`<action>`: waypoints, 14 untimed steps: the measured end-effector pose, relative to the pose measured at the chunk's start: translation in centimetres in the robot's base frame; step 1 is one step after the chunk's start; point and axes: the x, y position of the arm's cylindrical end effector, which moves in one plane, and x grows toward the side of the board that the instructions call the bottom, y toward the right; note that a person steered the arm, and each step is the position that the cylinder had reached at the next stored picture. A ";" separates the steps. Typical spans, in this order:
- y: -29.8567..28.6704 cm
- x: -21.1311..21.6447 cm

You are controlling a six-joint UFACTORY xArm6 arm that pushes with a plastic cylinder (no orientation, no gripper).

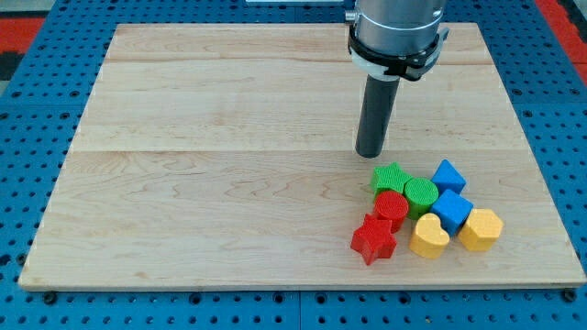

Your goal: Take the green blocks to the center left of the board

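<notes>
Two green blocks sit in a cluster at the view's lower right: a green block with angular sides [389,177] and a round green block [421,194], touching each other. My tip [370,153] stands on the board just above and slightly left of the angular green block, a small gap apart. A red round block [392,208] and a red star [373,239] lie below the green ones.
A blue cube, a blue triangular block and two yellow heart-like blocks [428,237] [481,229] pack the cluster's right side. The wooden board [202,165] lies on a blue perforated table [27,110].
</notes>
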 end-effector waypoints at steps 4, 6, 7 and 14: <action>19.3 -1.0; 18.5 11.3; 11.7 10.9; -19.9 -3.2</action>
